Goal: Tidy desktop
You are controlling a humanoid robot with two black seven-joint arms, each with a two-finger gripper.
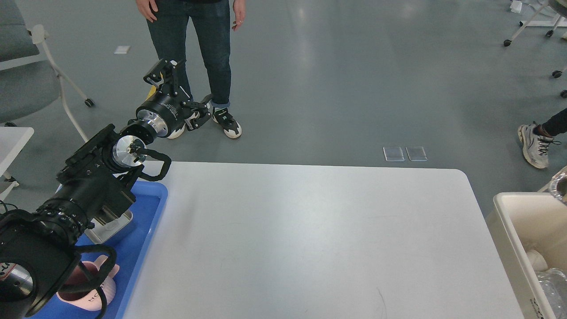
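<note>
1. Reaching past the far left corner of the desktop (310, 239), our left arm held its left gripper (184, 91) out over the floor, fingers spread apart and empty.
2. We saw the desktop, white with rounded corners, filling the middle of the view.
3. We noted a blue tray (150, 221) touching its left edge, holding a metal tin (113, 227) and a pink cup (95, 294).
4. We saw a cream bin (509, 221) just beside the right edge.
5. We saw nothing of our right gripper.
</note>
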